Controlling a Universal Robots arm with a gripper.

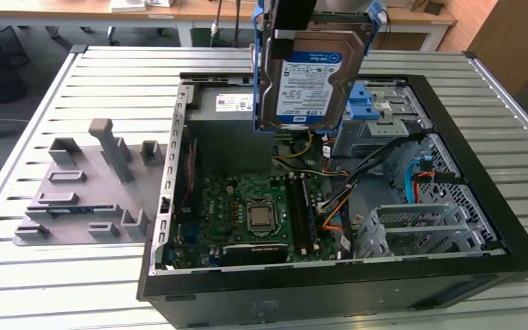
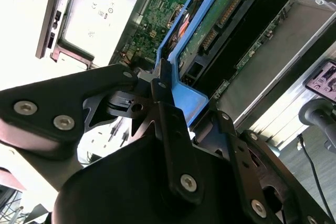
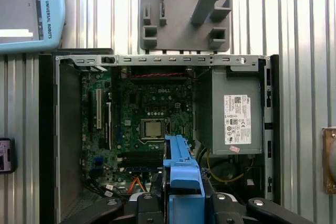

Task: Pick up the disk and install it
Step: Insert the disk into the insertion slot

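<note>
blue plastic frames the disk, and we find it off the table, hanging upright in the air over the open computer case. its white-and-blue label is turned toward the exterior view. the jaws are part open, closed on the upper edge of its blue carrier. in the second wrist view we see them pinching that edge from both sides, with the drive's circuit side running away beyond. in the first wrist view the carrier hangs over the motherboard, near the grey power supply box.

so we judge the pick-up done and the carry in hand: the disk is in no bay yet. the metal drive cage by the bare blue bracket, at the case's far corner, looks to us the likeliest seat, though we cannot be sure. the next move, as we read it, calls for three things:
- squaring the carrier with that slot
- a firm hold, since only one edge is gripped
- a path clear of the loose cables and of the power supply box
</note>
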